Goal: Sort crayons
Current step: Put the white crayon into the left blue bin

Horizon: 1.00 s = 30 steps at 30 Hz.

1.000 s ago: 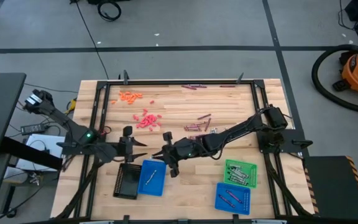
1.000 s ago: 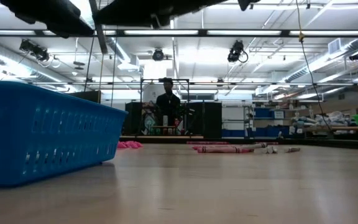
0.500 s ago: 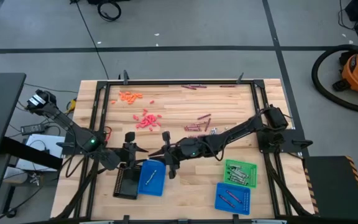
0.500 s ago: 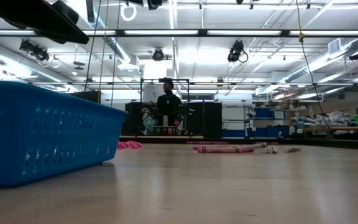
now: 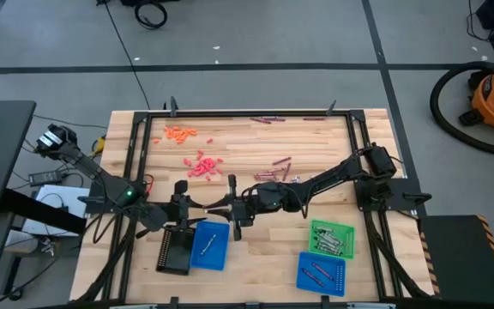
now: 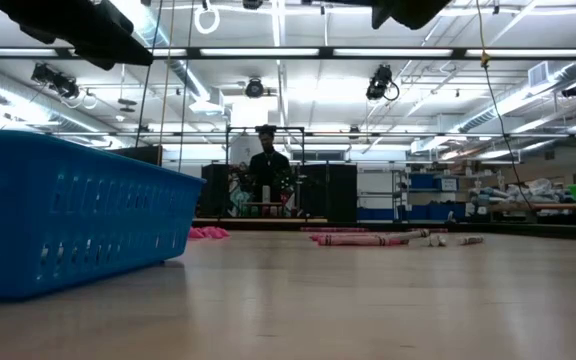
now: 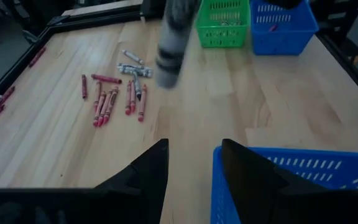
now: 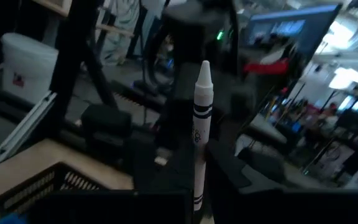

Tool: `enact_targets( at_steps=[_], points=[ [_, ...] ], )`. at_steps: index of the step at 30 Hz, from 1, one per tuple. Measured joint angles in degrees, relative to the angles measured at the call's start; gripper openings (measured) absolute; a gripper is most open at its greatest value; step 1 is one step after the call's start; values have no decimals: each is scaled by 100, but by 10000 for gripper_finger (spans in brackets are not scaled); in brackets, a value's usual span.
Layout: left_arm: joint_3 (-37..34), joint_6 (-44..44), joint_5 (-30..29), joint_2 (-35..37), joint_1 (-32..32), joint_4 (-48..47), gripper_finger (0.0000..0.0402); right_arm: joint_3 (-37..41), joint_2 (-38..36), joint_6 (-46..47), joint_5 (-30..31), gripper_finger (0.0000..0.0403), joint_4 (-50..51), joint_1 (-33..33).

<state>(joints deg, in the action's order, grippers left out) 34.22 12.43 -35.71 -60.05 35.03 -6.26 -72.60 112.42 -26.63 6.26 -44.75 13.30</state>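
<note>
Right hand (image 5: 232, 209): closed on a silver-grey crayon (image 8: 199, 134), pinched near its lower end so the tip stands clear above the fingers; it hangs just beyond the blue tray's (image 5: 208, 245) far edge.
Why held so: judged, the low pinch leaves most of the stick free, so it can drop cleanly into a tray; which tray it is meant for cannot be told.
Left hand (image 5: 178, 206): fingers parted, nothing between them, poised just beyond the black tray (image 5: 175, 250), which sits touching the blue tray's left side; it looks to be waiting its turn.
Blue tray contents: one pale crayon (image 5: 212, 240) lies inside.
Loose crayons: a dark purple and grey cluster (image 7: 114, 94) lies on the worktop (image 5: 256, 142) well beyond the blue tray; a red-pink heap (image 5: 202, 165) and an orange heap (image 5: 178, 133) lie farther still, toward the far left corner.
Other trays: green tray (image 5: 331, 239) and a second blue tray (image 5: 322, 274) stand well to the right of the first blue tray, each with a few crayons inside.
Hidden or unclear: the right hand's grip point is lost in shadow; the held crayon in the left wrist view is blurred; a person (image 6: 269, 175) stands far behind the worktop.
</note>
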Motion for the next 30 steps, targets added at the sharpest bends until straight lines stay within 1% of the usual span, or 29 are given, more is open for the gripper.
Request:
enact_targets(
  at_steps=[7, 20, 25, 30],
  points=[
    [0, -216, 0, -2, -99, 333, 160, 0, 0, -94, -281, 27, -408, 12],
    [0, -1137, -1, -2, -111, 1228, 160, 0, 0, -57, -337, 29, -317, 61],
    [-1, -1340, 0, -2, -111, 1392, 160, 0, 0, -57, -311, 30, -194, 66],
    [1, -1368, 0, 0, -111, 1500, 141, 0, 0, -55, -304, 30, -101, 61]
  ],
)
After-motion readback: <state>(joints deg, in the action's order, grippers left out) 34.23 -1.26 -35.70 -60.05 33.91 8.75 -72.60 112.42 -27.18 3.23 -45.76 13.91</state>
